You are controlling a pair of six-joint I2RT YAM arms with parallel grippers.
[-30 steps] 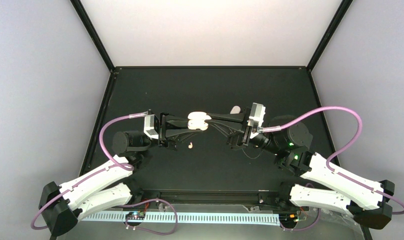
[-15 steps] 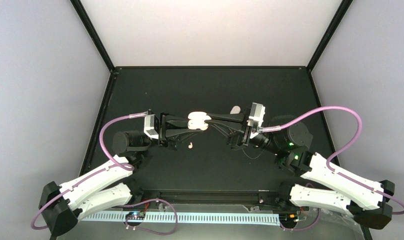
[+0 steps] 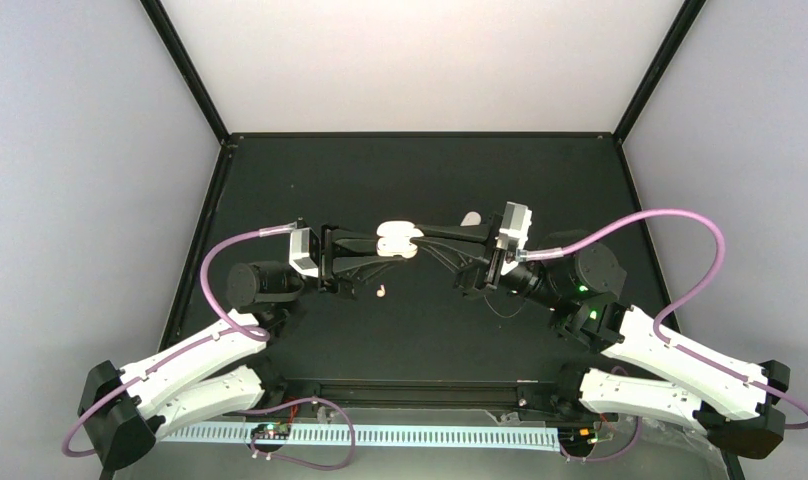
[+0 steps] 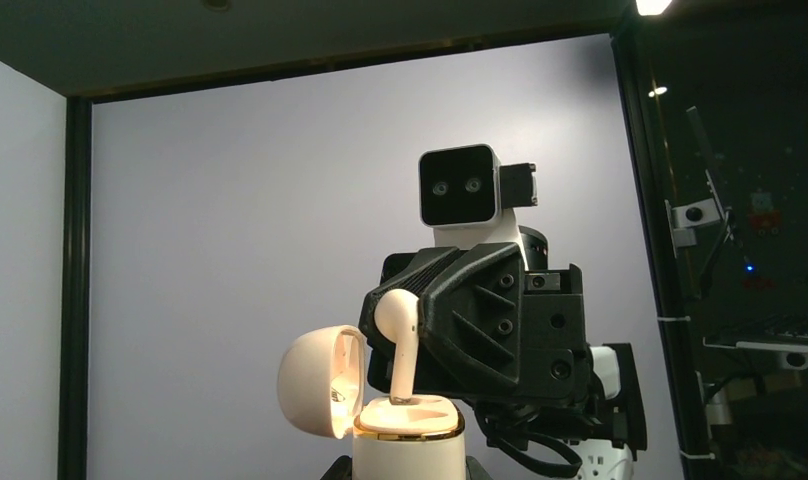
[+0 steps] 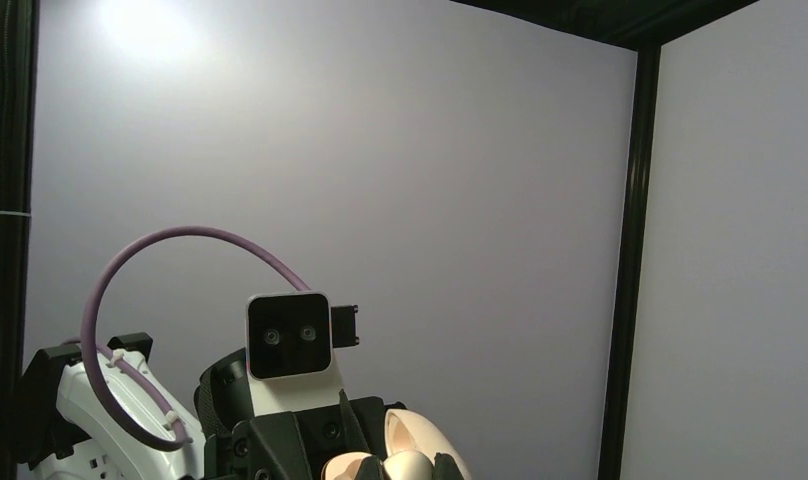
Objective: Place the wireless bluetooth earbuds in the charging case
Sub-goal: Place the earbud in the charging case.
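Down on the table (image 3: 430, 170), a bit left of middle, spotted a loose earbud (image 3: 380, 291) lying by itself. Right above that, got the left gripper (image 3: 378, 246) clamped on the case (image 4: 408, 440), held up off the table, lid (image 4: 320, 382) flipped open toward the left in the wrist view. Over on the right, got the right gripper (image 3: 414, 241) pinched on a second earbud (image 4: 398, 340), stem pointing down, tip touching the top of the case.
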